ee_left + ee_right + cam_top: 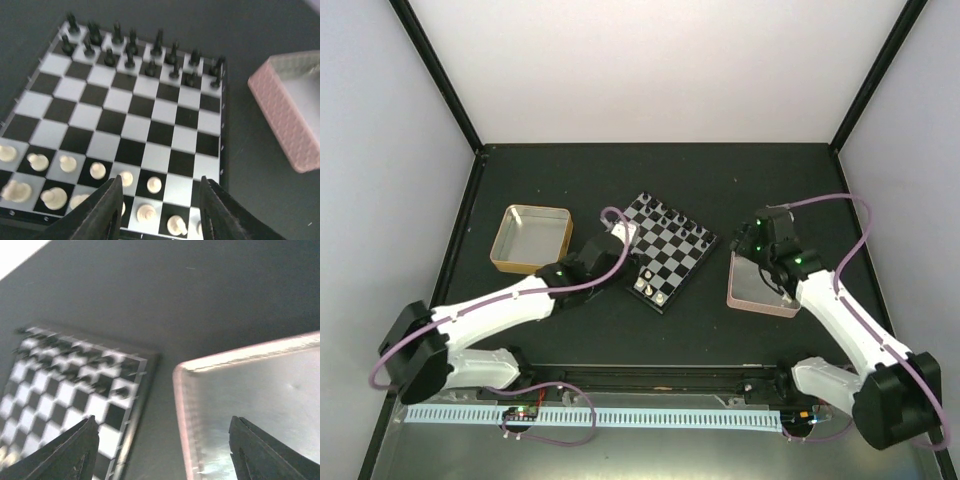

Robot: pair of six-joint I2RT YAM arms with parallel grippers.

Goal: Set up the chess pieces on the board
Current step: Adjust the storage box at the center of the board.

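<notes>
Black matte table carries the board near its middle in the top view, turned so that one corner points to 12 o'clock. The black chess pieces stand in two rows along the board's 1 o'clock edge, and the cream-white chess pieces stand along the opposite edge, toward 7 o'clock. A yellow-rimmed metal tin lies at 9 o'clock from the board, apart from it, and a pink tray lies at 3 o'clock, just beside the board's right corner. The left arm reaches in from 7 o'clock and covers the board's left corner. In the left wrist view the left gripper hangs over the white rows at 6 o'clock, its jaws partly spread with nothing clamped. A few white pieces show in the gap between the dark fingers, and I cannot tell whether any of them touches a finger. The right arm comes in from 5 o'clock. The right gripper hovers over the tray's far left corner with its jaws wide and nothing between them. In its own view the tray's pale rim lies at 3 o'clock and the blurred board at 9 o'clock.
</notes>
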